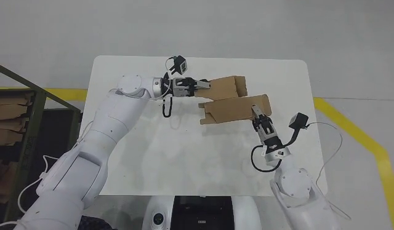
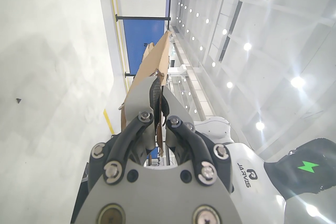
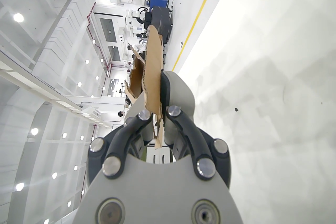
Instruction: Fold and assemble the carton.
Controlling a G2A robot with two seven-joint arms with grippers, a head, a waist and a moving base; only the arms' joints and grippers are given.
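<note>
surface: white table (image 1: pixel 184 162), rounded corners | lying on it: one tiny dark speck (image 3: pixel 236 109)

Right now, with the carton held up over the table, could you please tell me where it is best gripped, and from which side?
Grip the thin panel edges at opposite ends, coming in edge-on: the carton is flattish cardboard, so the jaws can close across the sheet. The left gripper holds the far panel's end and the right gripper the near panel's outer end; both seem sound holds.
</note>
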